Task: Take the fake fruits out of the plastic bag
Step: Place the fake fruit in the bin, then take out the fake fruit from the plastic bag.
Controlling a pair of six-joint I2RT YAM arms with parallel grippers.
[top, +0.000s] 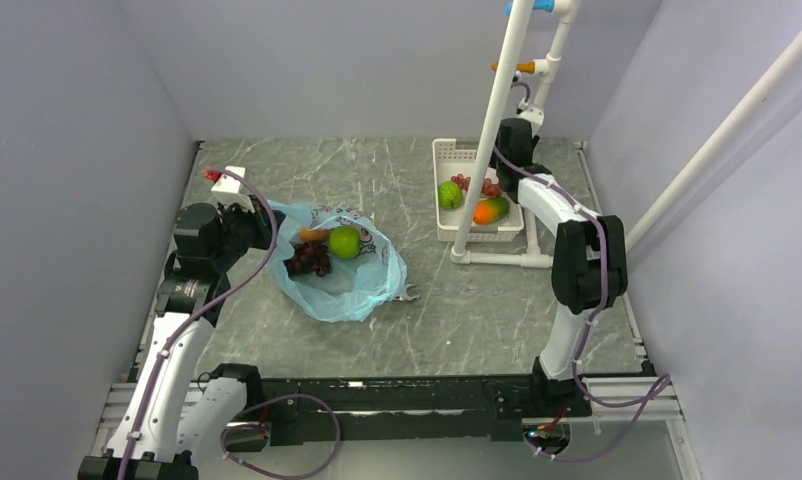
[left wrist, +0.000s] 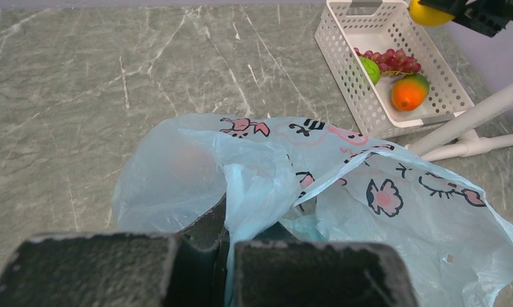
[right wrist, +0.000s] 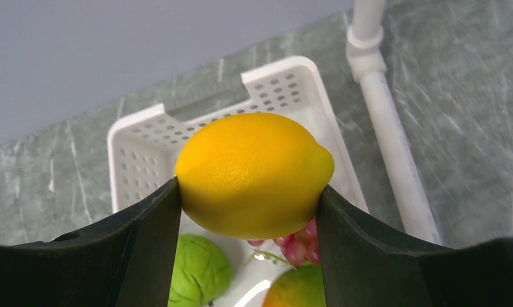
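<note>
The light blue plastic bag with its pink cartoon print lies left of centre on the table, mouth open. Inside it are a green apple, dark grapes and an orange fruit. My left gripper is shut on a gathered fold of the bag's left edge. My right gripper is opening around a yellow lemon, held above the white basket. The basket holds a green fruit, red grapes and an orange-green mango.
A white PVC pipe frame stands upright just in front of the basket, with its foot on the table. A small metal wrench lies at the bag's right edge. Grey walls close in the left, back and right.
</note>
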